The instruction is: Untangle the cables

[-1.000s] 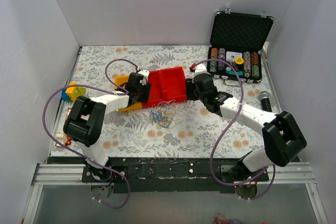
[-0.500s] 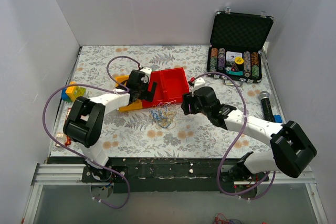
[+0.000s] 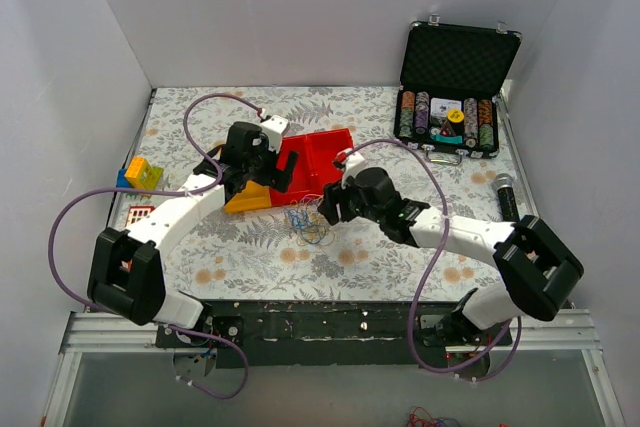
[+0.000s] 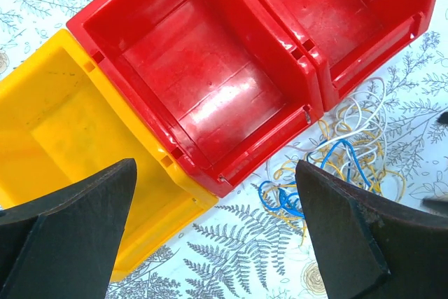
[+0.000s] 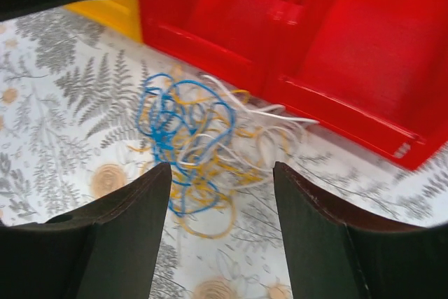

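Observation:
The cables are a small tangle of thin blue, yellow-orange and whitish wires lying on the floral cloth just in front of the red bins. They show at the right in the left wrist view and centrally in the right wrist view. My left gripper is open and empty, hovering over the yellow bin's front edge, left of the tangle. My right gripper is open and empty, just right of the tangle and above it.
Two red bins and a yellow bin sit behind the cables. An open black case of poker chips stands at the back right. A microphone lies at the right edge. Coloured blocks lie at the left.
My right gripper has swung left and forward from the right of the red bins to beside the tangle. My left arm has lifted and shifted slightly back-left. The cables have not moved.

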